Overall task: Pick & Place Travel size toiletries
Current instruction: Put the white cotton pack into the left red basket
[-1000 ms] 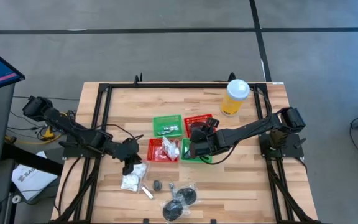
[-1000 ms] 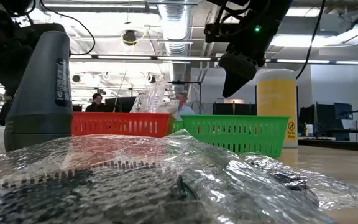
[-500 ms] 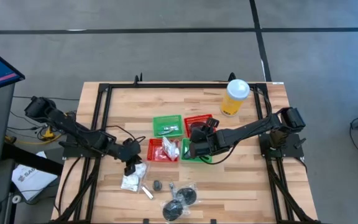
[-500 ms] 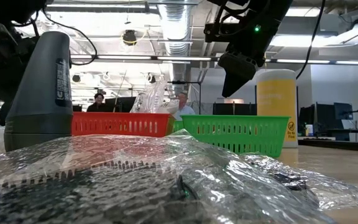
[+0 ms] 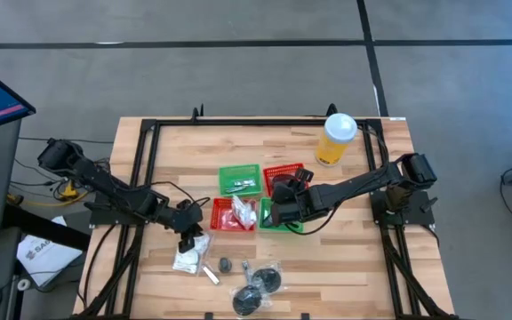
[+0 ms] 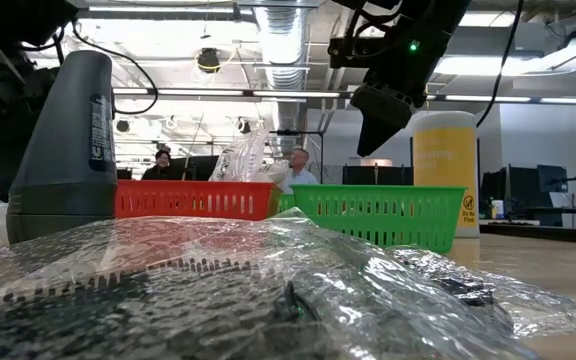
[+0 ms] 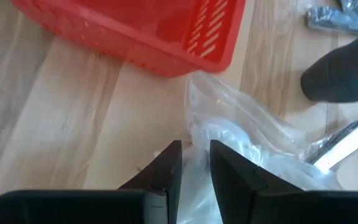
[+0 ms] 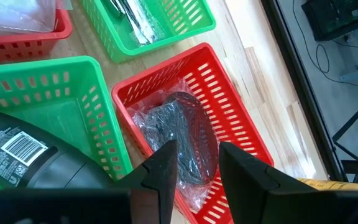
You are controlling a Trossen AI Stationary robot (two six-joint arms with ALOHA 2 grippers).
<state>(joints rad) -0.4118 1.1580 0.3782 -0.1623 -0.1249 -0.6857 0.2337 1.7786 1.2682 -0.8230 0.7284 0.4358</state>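
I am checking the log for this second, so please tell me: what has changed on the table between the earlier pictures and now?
Very little. The left arm shifted slightly; its left gripper remains over the white packets, near the red basket, fingers close together with nothing clearly between them. The right gripper stays over the baskets, above the far red basket, holding nothing. No item moved, and nothing was grasped or released.

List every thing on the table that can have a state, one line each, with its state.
left gripper: nearly shut, fingers over a white packet
right gripper: open, empty, above the baskets
far red basket: holds a wrapped dark disc
far green basket: holds thin tubes
near red basket: holds a packet
yellow cup: upright, lid on
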